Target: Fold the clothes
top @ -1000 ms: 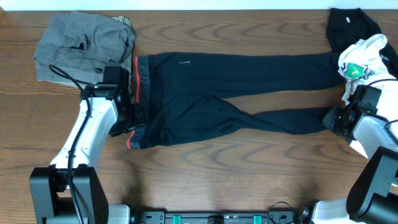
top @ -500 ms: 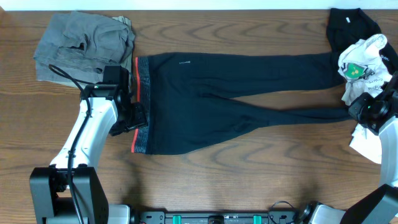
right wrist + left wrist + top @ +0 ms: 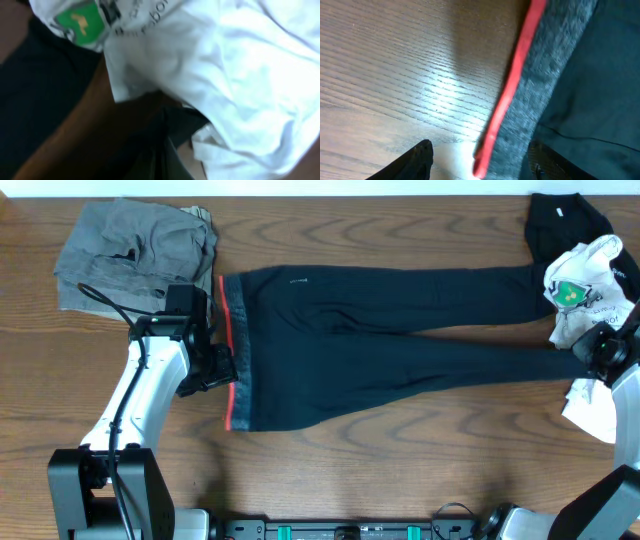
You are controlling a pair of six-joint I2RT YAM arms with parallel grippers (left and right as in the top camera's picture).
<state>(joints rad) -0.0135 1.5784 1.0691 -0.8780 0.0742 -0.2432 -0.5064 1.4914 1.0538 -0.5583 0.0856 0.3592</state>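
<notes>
- While the left gripper [image 3: 222,367] stands open astride the waistband [image 3: 540,90] of the trousers [image 3: 380,345] — clamping nothing,
- the right gripper [image 3: 590,358] pinches a leg end tight.

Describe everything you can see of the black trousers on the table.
The black trousers lie on the wooden table with the nearer leg's end lifted, soft matt fabric, legs side by side pointing right. Their grey waistband, edged red-orange, sits at the left, its edge between the open fingers of the left gripper. The right gripper is shut on the nearer leg's end, beside a white garment.
</notes>
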